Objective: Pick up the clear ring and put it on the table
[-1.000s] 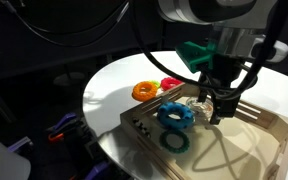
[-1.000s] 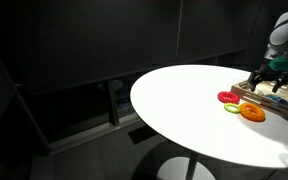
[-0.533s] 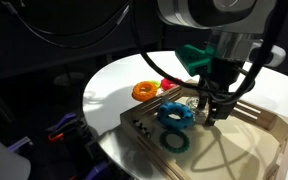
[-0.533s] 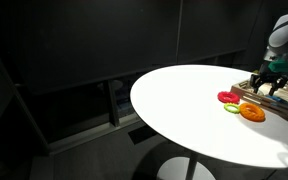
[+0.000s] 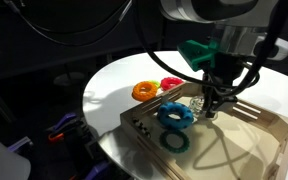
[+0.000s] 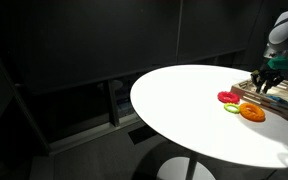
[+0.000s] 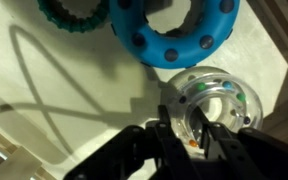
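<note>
The gripper (image 7: 189, 132) is pinching the near rim of the clear ring (image 7: 219, 98), which is lying flat in the wooden tray (image 5: 246, 142). The grasp seems to be forming, with lifting and placing remaining. Beyond it, the tray is also holding the blue ring (image 7: 174, 30) and the green ring (image 7: 72, 12). Farther out, the desk (image 5: 109, 85) is carrying the orange ring (image 5: 144, 91).

The clear ring (image 7: 216, 98) lies in the tray (image 5: 249, 152), under the claw (image 7: 188, 132); the tray sits on the table (image 5: 109, 92).
</note>
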Controlling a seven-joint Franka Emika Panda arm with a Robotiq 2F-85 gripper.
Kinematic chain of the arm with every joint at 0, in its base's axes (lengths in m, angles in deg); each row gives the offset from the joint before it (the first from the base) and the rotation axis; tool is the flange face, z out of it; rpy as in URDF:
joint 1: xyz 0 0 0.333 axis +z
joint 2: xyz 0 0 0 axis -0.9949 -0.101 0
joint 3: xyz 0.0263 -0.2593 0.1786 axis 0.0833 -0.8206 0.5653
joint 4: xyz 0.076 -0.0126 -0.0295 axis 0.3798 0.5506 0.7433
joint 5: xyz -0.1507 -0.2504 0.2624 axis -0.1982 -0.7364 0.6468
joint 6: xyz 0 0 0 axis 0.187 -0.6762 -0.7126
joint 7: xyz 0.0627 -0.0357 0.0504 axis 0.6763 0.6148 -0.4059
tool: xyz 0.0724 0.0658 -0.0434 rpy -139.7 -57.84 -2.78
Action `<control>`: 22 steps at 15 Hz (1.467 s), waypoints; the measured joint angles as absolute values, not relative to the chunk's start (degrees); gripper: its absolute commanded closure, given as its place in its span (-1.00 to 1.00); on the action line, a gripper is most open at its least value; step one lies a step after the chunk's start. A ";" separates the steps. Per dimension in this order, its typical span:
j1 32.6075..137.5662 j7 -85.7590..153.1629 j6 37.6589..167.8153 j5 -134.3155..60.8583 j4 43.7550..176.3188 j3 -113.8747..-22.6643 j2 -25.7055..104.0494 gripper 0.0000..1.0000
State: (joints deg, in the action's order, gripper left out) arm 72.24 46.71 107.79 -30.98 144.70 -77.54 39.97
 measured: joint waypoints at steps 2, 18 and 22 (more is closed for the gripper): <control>72.27 46.71 107.62 -30.80 144.71 -77.51 40.90 0.81; 76.54 46.52 102.93 -30.69 148.06 -73.59 51.43 0.81; 77.85 45.84 103.03 -30.62 150.71 -72.01 52.80 0.81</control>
State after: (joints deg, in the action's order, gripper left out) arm 77.85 45.84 103.03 -30.62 150.71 -72.01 52.80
